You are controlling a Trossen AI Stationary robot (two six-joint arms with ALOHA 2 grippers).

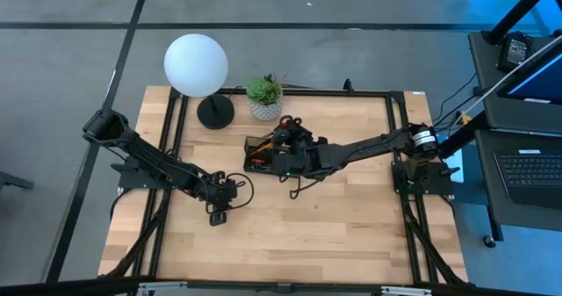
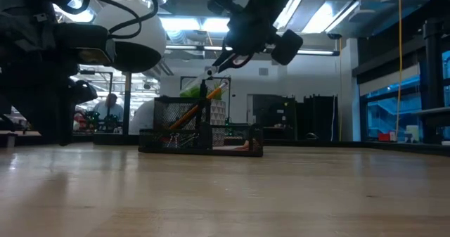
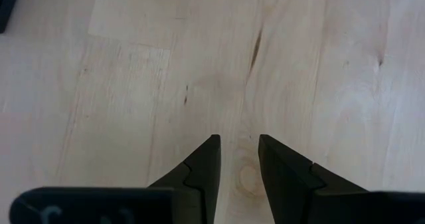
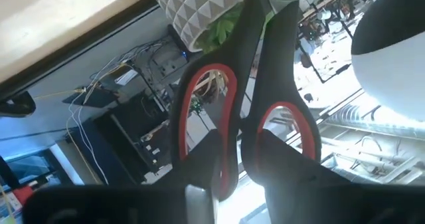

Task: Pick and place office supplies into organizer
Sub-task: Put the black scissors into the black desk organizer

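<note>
On the pale wooden table (image 1: 290, 234), the right gripper (image 4: 239, 141), clamped on red-handled black scissors (image 4: 229, 84), hovers over the black mesh organizer (image 2: 200, 135); lowering them in comes next. The left gripper (image 3: 238, 159) waits nearby, fingers apart and empty.

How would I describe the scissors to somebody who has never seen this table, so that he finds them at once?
Find the white globe lamp at the table's far edge, then the potted plant beside it. Just in front stands the black organizer; the right claw holds the scissors above it. Only they have black handles with red-lined loops.
</note>
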